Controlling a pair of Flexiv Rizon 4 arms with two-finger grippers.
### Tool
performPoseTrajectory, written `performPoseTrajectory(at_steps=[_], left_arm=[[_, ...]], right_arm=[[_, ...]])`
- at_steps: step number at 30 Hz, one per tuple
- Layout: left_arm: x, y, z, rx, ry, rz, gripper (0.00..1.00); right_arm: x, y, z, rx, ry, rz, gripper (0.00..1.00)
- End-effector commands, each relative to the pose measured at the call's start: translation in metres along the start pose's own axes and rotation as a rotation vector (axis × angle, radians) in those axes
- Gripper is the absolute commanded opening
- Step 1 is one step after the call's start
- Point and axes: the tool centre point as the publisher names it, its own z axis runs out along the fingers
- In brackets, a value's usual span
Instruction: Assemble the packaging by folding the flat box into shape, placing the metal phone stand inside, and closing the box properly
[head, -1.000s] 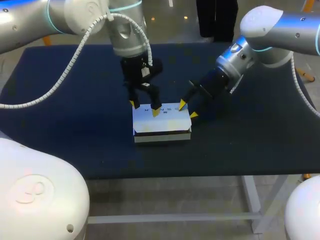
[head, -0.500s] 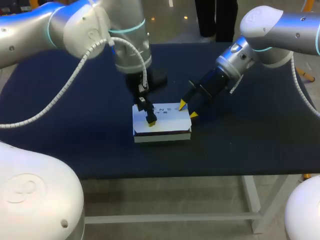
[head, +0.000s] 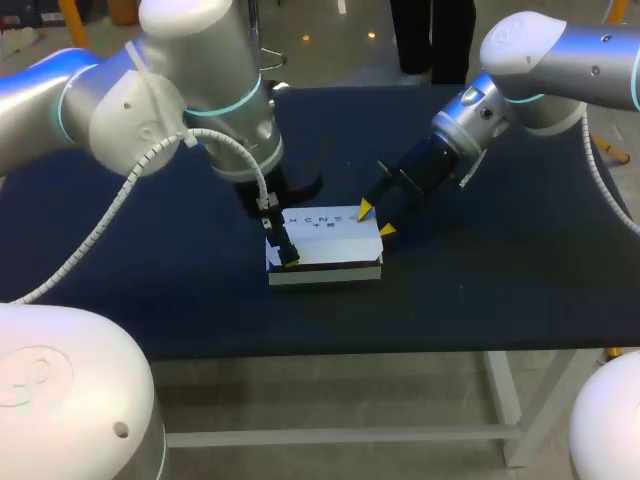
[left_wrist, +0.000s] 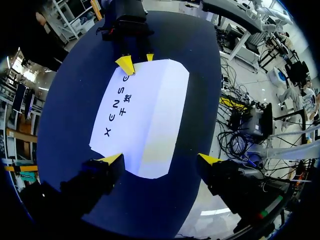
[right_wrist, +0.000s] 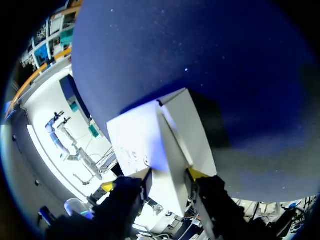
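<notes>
The white box (head: 325, 245) lies flat on the blue table, folded into shape, lid down, dark print on top. A thin dark seam runs along its front side. My left gripper (head: 280, 242) hangs over the box's left end; in the left wrist view the left gripper (left_wrist: 161, 159) stands wide open, with that end of the box (left_wrist: 145, 115) between its tips, untouched. My right gripper (head: 376, 219) is at the right end. Its fingers press the box (right_wrist: 172, 145) from two sides in the right wrist view. The right gripper (left_wrist: 136, 60) also shows beyond the box. No phone stand is visible.
The dark blue table (head: 120, 230) carries nothing else in view. Its front edge runs a short way in front of the box. My left arm's cable loops over the table's left part.
My left arm has swung and turned, carrying its open gripper from the box's far top edge down to the left end. The right arm and the box have kept still.
</notes>
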Motion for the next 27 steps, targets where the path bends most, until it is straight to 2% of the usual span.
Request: performPoseTrajectory(at_steps=[1,7,14,18,20,23,27], left_arm=[[0.002,-0.001,0.001,-0.018,-0.032,0.012,1.0],[-0.001,-0.008,0.008,-0.047,-0.065,0.042,1.0],[-0.009,-0.015,0.016,-0.071,-0.049,0.045,1.0],[-0.01,-0.016,0.022,-0.076,-0.049,0.055,1.0],[-0.012,-0.016,0.024,-0.076,-0.054,0.061,0.97],[-0.015,-0.016,0.027,-0.082,-0.061,0.054,1.0],[-0.017,-0.016,0.031,-0.09,-0.08,0.048,0.98]], right_arm=[[0.0,0.0,0.001,0.0,-0.001,0.0,0.47],[0.0,0.0,0.001,0.0,-0.001,0.0,0.47],[0.0,0.0,0.001,0.0,-0.001,0.0,0.46],[0.0,0.0,0.001,0.0,-0.001,0.0,0.46],[0.0,0.0,0.001,0.0,-0.001,0.0,0.45],[0.0,0.0,0.001,0.0,-0.001,0.0,0.45],[0.0,0.0,0.001,0.0,-0.001,0.0,0.44]])
